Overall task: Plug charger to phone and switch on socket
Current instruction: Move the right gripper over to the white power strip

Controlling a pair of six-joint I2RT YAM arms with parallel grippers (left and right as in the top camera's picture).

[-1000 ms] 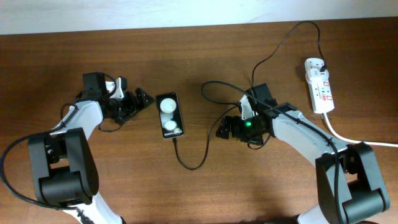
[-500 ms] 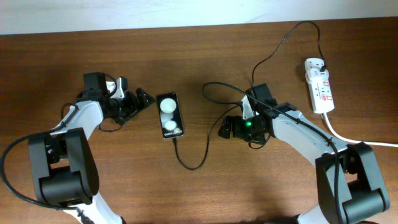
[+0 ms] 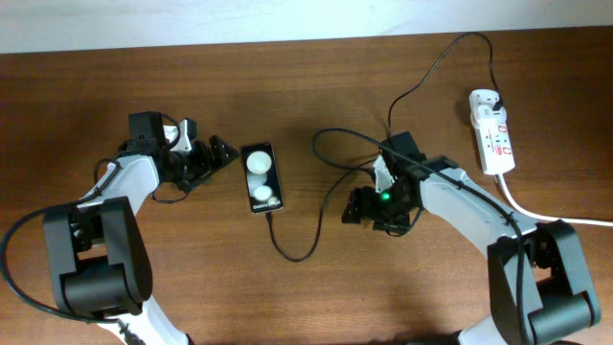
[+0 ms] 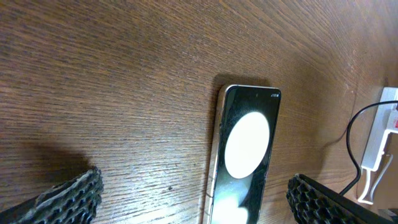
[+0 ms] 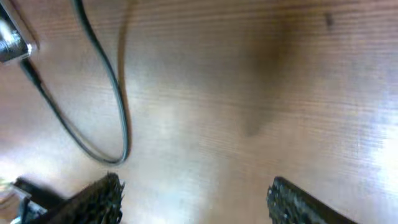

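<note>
The black phone (image 3: 261,178) lies flat at mid table, two white circles shown on its screen. The thin black charger cable (image 3: 318,225) runs from the plug in the white socket (image 3: 491,132), loops over the table and ends at the phone's near end; its tip touches the phone there (image 5: 26,67). My left gripper (image 3: 215,161) is open and empty just left of the phone, which lies between its fingers in the left wrist view (image 4: 245,155). My right gripper (image 3: 351,207) is open and empty over bare wood, right of the cable loop (image 5: 118,106).
The socket's thick white cord (image 3: 536,213) runs off to the right edge. The socket's end and the cable show at the right edge of the left wrist view (image 4: 388,124). The pale wall edge borders the table at the back.
My right gripper has drawn back a little to the right and toward the front, away from the phone. The left arm, phone and socket have not moved.
</note>
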